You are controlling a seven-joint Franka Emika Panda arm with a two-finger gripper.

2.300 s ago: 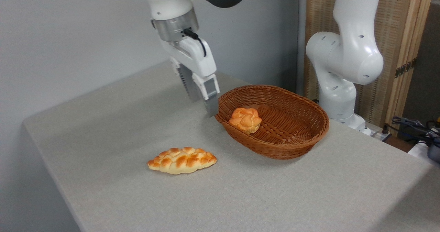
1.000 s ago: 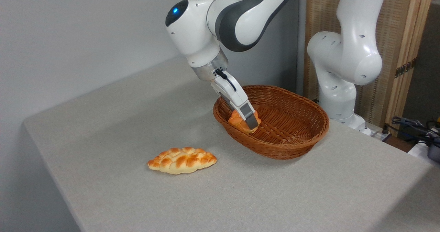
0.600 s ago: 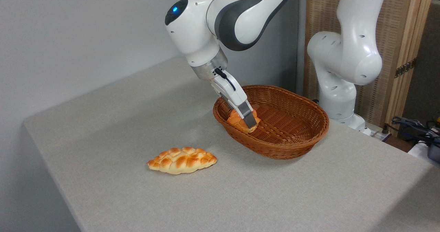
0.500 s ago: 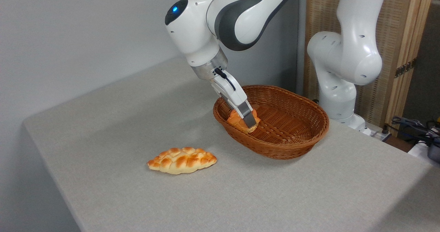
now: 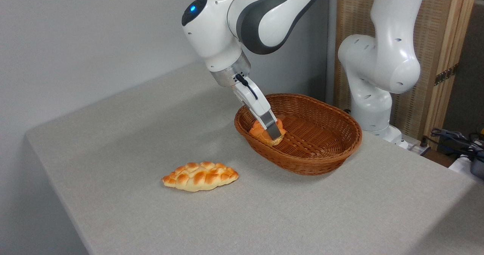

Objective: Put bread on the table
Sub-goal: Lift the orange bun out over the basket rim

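Views: we have one fixed camera only, so no second view shares any part of the scene.
Position: we look from above table [image 5: 302, 217] height, off its near corner, angled downward.
Facing: we look toward the grey wall at 11 o'clock and the arm's base [image 5: 372, 111] at 2 o'clock.
Nearness: middling; the basket [image 5: 321, 156] sits near centre, the loaf [image 5: 200, 176] toward 7 o'clock.
Cut off: the table's near and right edges leave the frame.

1 bun [image 5: 261, 133], 1 braided loaf [image 5: 200, 176], 1 basket [image 5: 325, 149], 1 table [image 5: 264, 217].
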